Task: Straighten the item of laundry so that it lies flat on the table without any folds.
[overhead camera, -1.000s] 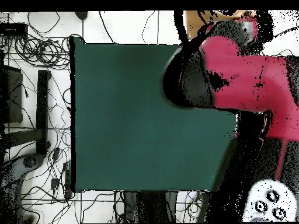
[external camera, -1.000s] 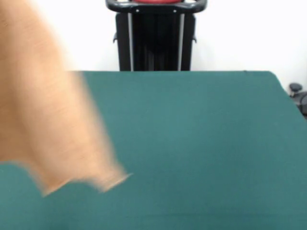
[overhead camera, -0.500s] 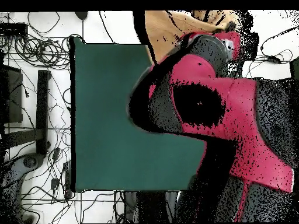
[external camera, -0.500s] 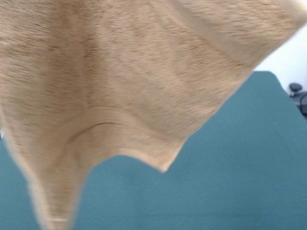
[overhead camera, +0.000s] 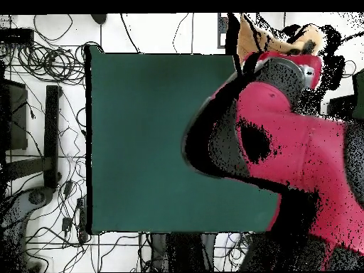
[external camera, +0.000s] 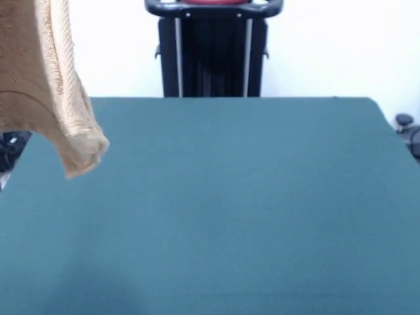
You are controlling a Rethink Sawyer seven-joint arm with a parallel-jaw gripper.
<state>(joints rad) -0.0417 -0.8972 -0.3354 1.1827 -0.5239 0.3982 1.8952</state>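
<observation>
No legible writing is seen. The tan-orange terry towel [external camera: 46, 92] is suspended bunched at the table's [external camera: 230, 210] edge, its hemmed corner hanging lowest, clear of the green felt. The gripper is visible at the end of the red arm [overhead camera: 284, 142], closed on the towel. Cables [overhead camera: 43, 64] are strewn on the floor.

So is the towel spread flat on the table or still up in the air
In the air, not spread. The towel hangs bunched at the front view's left edge, its lower corner dangling above the green table; nothing lies on it.
</observation>
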